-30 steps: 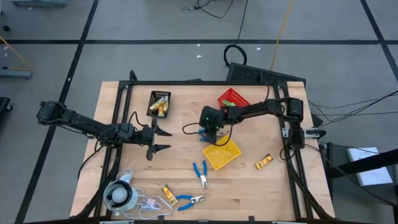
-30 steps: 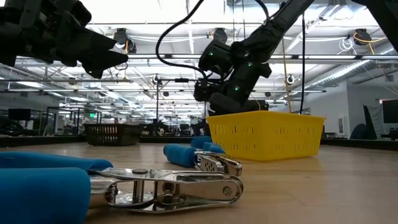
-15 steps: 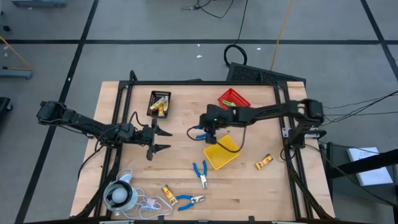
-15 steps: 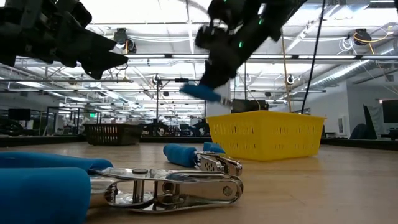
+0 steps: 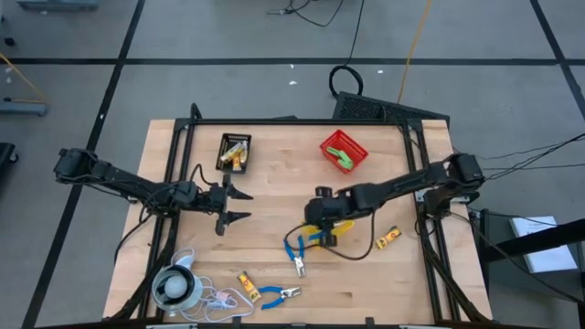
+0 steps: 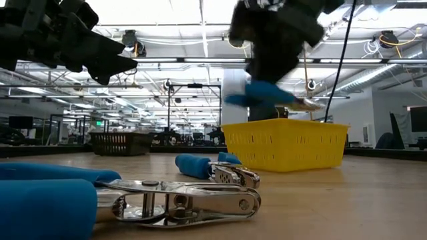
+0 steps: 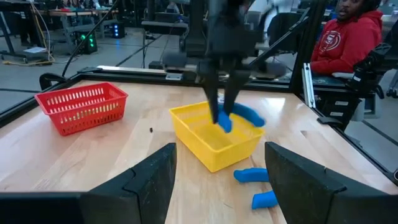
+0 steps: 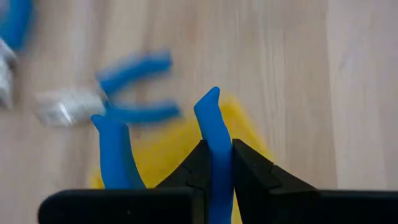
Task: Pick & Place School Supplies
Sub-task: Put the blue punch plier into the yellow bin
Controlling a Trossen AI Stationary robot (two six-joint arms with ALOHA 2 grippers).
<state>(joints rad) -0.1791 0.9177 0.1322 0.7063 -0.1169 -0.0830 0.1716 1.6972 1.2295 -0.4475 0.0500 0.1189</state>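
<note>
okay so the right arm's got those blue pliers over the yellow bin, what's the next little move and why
Probably open the jaws and let go. The right gripper is clamped on one handle of the blue-handled pliers, held in the air above the yellow bin, so they should drop inside. The left gripper waits open.

Overhead camera looks straight down on the whole counter [image 5: 274,164]. Low camera sits at counter height, facing the room. Left wrist camera looks across at the yellow bin [image 7: 214,140], shared with the close-up right wrist view.
</note>
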